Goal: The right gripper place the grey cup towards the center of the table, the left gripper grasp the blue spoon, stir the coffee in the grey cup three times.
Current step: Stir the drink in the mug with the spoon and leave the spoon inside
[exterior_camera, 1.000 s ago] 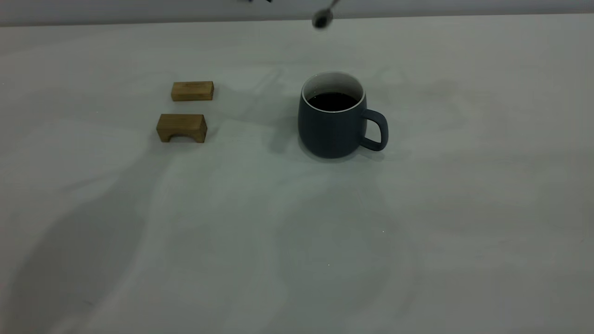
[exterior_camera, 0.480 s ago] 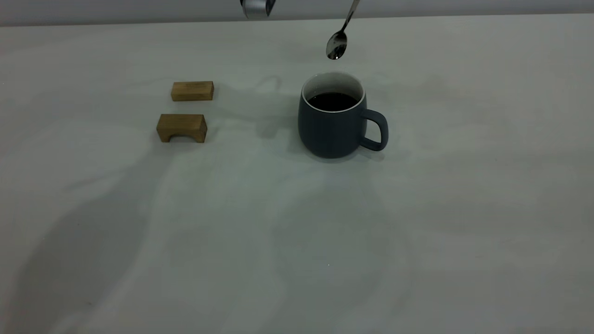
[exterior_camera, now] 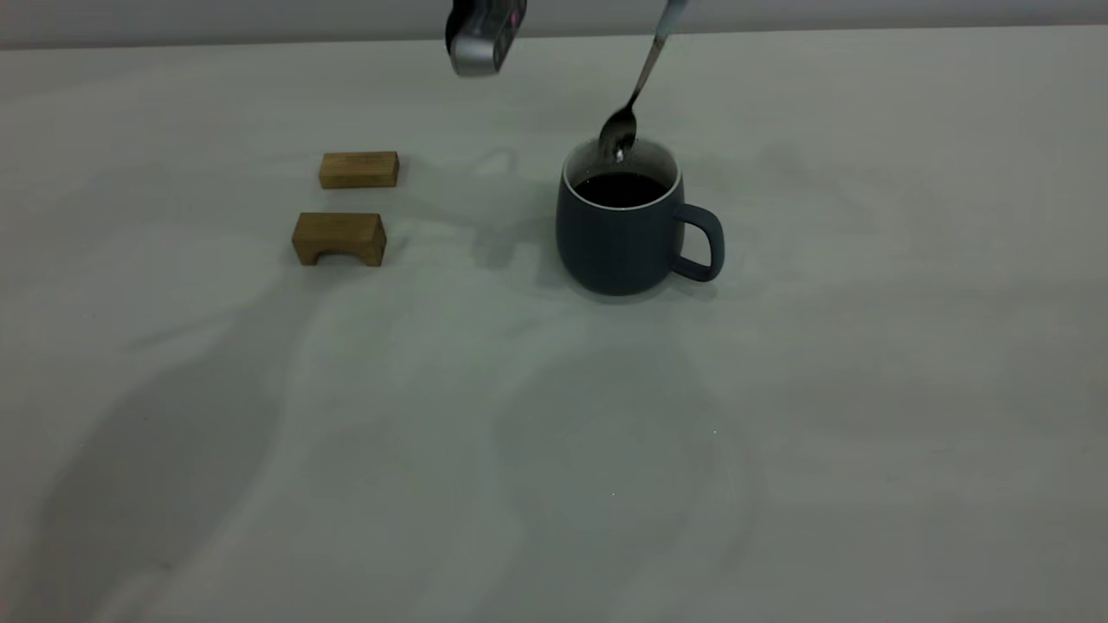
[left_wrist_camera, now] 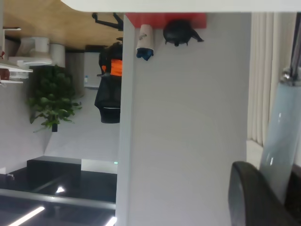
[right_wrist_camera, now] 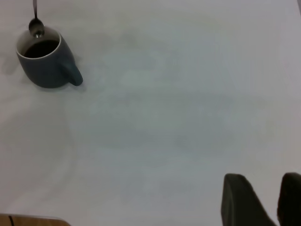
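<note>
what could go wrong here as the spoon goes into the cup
1. The blue spoon hangs tilted, its bowl at the far rim of the grey cup rather than over the middle, so it may clip the rim.
2. The coffee sits well below the rim, but hard stirring could slosh it onto the table.
3. The right gripper is well away from the cup; nothing steadies it if the spoon pushes sideways.

Cup (exterior_camera: pixel 619 234) on surface (exterior_camera: pixel 779 415), below left hand (exterior_camera: pixel 485 35); spoon (exterior_camera: pixel 632 99) bowl at cup rim; two blocks (exterior_camera: pixel 346 208) left of cup.
</note>
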Robot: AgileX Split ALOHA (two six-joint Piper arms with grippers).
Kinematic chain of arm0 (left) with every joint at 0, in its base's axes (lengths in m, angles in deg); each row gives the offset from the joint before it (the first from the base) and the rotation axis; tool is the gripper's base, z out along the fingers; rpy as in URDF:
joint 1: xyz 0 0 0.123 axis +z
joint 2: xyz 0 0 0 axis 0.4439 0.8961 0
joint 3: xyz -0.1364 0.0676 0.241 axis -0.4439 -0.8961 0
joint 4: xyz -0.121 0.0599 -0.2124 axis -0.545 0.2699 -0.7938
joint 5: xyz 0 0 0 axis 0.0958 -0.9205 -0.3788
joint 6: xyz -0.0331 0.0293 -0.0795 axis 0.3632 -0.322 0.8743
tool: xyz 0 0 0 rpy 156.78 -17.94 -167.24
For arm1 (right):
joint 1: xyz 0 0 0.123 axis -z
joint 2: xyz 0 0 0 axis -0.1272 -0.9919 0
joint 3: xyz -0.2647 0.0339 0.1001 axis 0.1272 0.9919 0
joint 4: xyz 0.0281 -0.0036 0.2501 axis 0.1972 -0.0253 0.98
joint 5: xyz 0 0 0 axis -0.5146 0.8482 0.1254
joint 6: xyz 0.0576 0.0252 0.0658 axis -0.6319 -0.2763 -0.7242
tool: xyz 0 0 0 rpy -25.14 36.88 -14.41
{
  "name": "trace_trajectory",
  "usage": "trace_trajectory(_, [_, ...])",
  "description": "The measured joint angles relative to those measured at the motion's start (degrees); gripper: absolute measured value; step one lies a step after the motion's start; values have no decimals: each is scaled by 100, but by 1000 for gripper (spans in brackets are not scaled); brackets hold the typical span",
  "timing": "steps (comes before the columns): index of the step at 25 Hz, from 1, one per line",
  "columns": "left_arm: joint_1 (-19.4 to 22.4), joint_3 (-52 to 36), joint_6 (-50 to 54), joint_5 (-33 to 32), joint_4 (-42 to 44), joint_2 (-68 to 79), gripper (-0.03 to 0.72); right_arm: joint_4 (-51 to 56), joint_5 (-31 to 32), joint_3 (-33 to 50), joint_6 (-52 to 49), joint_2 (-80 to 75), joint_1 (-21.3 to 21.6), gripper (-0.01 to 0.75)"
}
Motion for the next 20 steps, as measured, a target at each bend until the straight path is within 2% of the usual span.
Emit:
trace_trajectory(6, [0, 0, -277, 0, 225, 252, 138, 0, 0, 0, -4, 0, 0, 237])
trace_trajectory(14, [-38, 0, -1656, 0, 305, 495, 138, 0, 0, 0, -4, 0, 0, 237])
trace_trajectory(20, [-145, 0, -1734, 0, 233, 500, 138, 0, 0, 0, -4, 0, 0, 237])
